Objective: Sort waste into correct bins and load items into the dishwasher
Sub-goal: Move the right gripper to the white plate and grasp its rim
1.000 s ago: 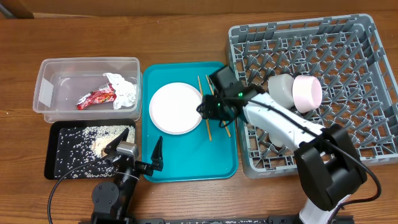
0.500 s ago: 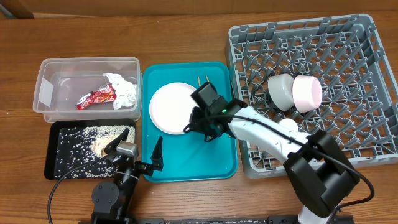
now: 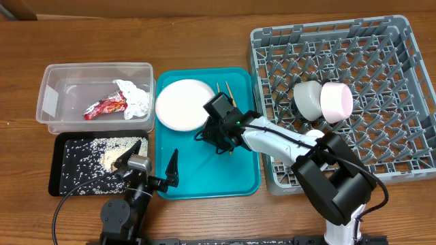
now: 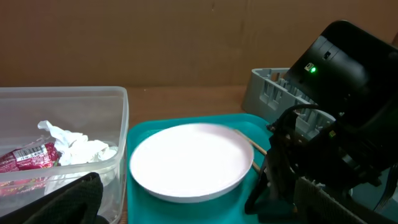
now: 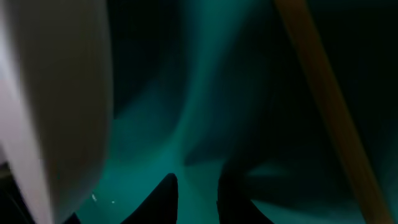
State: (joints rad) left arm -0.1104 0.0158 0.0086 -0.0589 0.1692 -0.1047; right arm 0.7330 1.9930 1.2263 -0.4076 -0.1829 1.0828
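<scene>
Teal tray [image 3: 204, 185]: right arm [image 3: 286, 139] stretched low leftward, right gripper [image 3: 213, 133] beside white plate [image 3: 178, 103], closure indiscernible; left gripper [image 3: 158, 148] spread wide.

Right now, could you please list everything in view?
Table: one, brown, under everything
Tub: one, clear, left
Wrapper: one, red-and-white, in tub
Tissue: one, white, in tub
Small tray: one, black, left, near edge
Rice: scattered, white, in small tray
Big tray: one, teal, centre
Plate: one, white, on big tray
Chopsticks: two, wooden, on big tray beside plate
Rack: one, grey, right
Bowls: two, white and pink, in rack
Left gripper: one, black, open, beside small tray
Right gripper: one, black, over big tray
</scene>
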